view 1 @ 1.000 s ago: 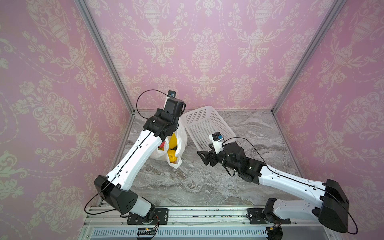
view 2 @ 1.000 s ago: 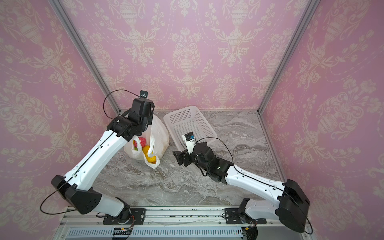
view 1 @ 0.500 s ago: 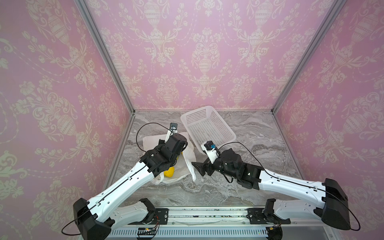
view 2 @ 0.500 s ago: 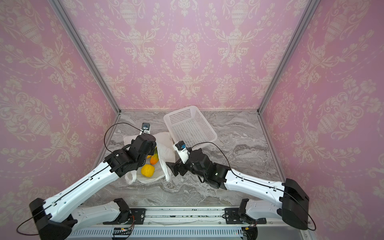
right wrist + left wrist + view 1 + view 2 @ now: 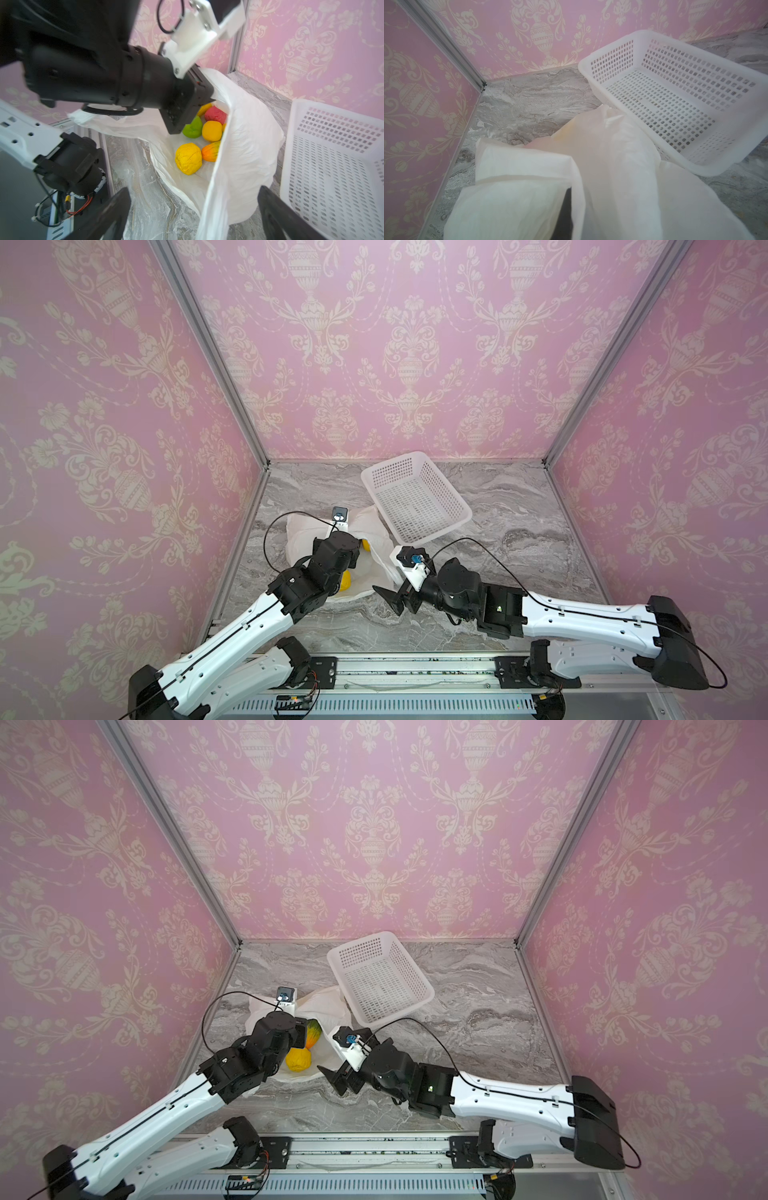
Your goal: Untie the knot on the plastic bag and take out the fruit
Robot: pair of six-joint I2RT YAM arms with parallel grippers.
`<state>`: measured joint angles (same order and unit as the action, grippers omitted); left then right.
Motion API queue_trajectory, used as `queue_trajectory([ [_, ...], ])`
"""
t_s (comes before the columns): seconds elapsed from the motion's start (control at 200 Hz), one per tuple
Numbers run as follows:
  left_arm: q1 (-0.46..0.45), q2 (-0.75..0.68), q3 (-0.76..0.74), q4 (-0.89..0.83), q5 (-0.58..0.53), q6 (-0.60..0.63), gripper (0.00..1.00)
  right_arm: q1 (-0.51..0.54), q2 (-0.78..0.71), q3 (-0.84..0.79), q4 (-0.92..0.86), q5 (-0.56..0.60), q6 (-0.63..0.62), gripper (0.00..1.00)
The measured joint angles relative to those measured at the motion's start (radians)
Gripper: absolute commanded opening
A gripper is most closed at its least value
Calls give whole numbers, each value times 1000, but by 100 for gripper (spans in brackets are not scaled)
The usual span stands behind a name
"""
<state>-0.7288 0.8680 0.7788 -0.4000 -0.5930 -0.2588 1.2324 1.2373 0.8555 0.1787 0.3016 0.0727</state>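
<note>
- Right claw (image 5: 193, 190) is spread wide and carries nothing. It sits well above the desk (image 5: 519, 510) at the near side of the plastic bag (image 5: 374, 526). In the right wrist view the bag's loose rim hangs between its two black fingers (image 5: 116, 209). Whether either finger brushes the film, I can't call.
- Left claw (image 5: 566, 207) is closed right down at the bag's mouth. White film runs off both sides of the one dark finger on show, and it looks like a pinch on a fold of the bag.
- The bag lies slumped toward the desk's left edge, mouth open toward the right claw. Its far side is up against the white basket (image 5: 397, 472), whose far corner is near the desk's back edge.
- The fruit (image 5: 188, 159) sits in the bag, beyond the right claw's fingertips and just under the left claw.
- A round yellow piece is nearest, with an orange-to-green one (image 5: 211, 153) touching it. Behind them are a round orange-yellow (image 5: 212, 131), a green (image 5: 193, 127) and a pink-red (image 5: 215, 114).
- Hard to see: the left claw's tips are buried in film.
- In both top views the left wrist covers most of the bag's mouth, so only the yellow piece (image 5: 298, 1058) and a little more fruit peek out.
- A yellow sliver behind the pink-red piece is cut off by the left claw's body.
- The right claw's finger bases run out of frame.
</note>
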Motion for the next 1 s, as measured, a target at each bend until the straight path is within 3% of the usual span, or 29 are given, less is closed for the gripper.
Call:
queue_trajectory([
  [0.09, 0, -37, -4, 12, 5, 0, 0, -8, 124, 62, -2, 110, -2, 97],
  [0.135, 0, -45, -8, 16, 5, 0, 3, -17, 186, 90, -5, 149, 5, 91],
  [0.215, 1, -48, -17, 16, 5, 0, 19, -60, 254, 112, -21, 167, 29, 70],
  [0.265, 1, -49, -23, 12, 5, -6, 30, -97, 266, 112, -37, 160, 60, 48],
  [0.315, 1, -50, -29, 3, -1, -5, 47, -129, 266, 112, -43, 156, 74, 28],
  [0.36, 2, -51, -30, -12, -12, -22, 60, -150, 262, 112, -42, 156, 88, 18],
  [0.475, 10, -64, -31, -71, -56, -61, 77, -158, 253, 112, -46, 159, 122, 8],
  [0.65, 41, -103, -53, -137, -126, -110, 85, -164, 233, 96, -48, 171, 169, 5],
  [0.69, 56, -110, -68, -148, -133, -116, 84, -167, 225, 84, -49, 175, 179, 5],
  [0.731, 74, -114, -82, -158, -140, -119, 77, -171, 217, 72, -48, 180, 185, 6],
  [0.886, 141, -115, -108, -175, -143, -127, 18, -172, 167, -5, -15, 174, 191, 24],
  [0.941, 152, -118, -108, -174, -142, -121, 8, -172, 143, -27, -7, 166, 183, 34],
  [1.001, 153, -127, -108, -170, -130, -109, 4, -172, 119, -40, -2, 159, 171, 47],
])
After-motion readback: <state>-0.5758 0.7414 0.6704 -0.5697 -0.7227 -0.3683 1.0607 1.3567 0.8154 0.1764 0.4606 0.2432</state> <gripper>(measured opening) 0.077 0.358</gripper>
